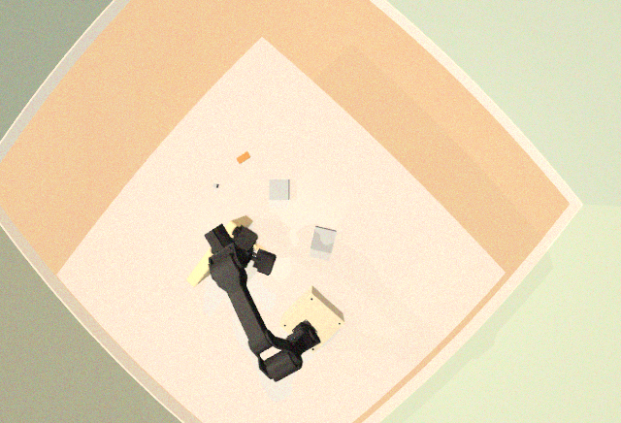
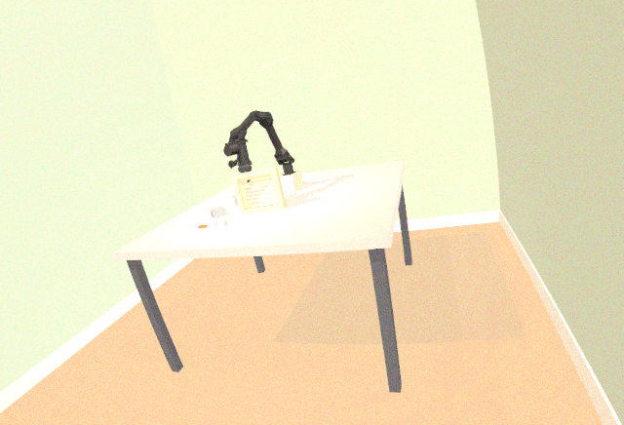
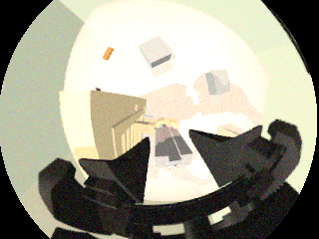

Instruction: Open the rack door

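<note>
Desk [image 1: 410,258] [image 2: 342,218] [image 3: 120,25], pale, carrying: one rack [image 1: 198,270] [image 2: 281,191] [image 3: 77,124], cream, upright, inward from the top view's left corner, the arm [image 1: 243,303] [image 2: 274,135] reaching over it. One tool [image 1: 254,252] [image 2: 240,164] [image 3: 169,135], black, fingers spread; handle contact cannot be told. One orange piece [image 1: 243,157] [image 2: 202,226] [image 3: 108,54], nearest the upper-left edge. Two grey blocks [image 1: 278,189] [image 3: 156,51], well apart from that edge, near the rack's open surroundings. One tiny dark-marked item [image 1: 216,185] [image 3: 98,90], between orange piece and rack.
</note>
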You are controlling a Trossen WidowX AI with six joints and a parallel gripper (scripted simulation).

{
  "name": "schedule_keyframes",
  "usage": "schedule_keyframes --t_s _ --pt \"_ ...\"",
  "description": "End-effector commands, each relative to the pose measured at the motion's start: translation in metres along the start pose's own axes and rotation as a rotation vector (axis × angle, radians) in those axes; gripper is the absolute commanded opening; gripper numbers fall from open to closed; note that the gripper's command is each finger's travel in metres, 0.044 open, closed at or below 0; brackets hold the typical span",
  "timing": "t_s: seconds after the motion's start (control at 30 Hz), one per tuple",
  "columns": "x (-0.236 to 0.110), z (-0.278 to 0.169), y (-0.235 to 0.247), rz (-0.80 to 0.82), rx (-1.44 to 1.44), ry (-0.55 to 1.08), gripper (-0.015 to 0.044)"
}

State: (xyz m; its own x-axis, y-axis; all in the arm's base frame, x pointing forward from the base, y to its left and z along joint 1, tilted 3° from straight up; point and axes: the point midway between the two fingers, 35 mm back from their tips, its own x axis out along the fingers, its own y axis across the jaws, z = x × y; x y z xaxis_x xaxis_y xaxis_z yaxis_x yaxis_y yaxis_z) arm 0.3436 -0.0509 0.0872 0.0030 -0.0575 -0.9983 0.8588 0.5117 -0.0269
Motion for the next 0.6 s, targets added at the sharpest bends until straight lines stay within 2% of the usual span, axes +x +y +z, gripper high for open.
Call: schedule_keyframes --t_s 0.0,0.57 --pt "0.0011 -0.0032 0.0029 0.007 -0.249 0.007 0.0283" --pt "0.0011 -0.0032 0.0029 0.009 -1.091 0.004 0.0283"
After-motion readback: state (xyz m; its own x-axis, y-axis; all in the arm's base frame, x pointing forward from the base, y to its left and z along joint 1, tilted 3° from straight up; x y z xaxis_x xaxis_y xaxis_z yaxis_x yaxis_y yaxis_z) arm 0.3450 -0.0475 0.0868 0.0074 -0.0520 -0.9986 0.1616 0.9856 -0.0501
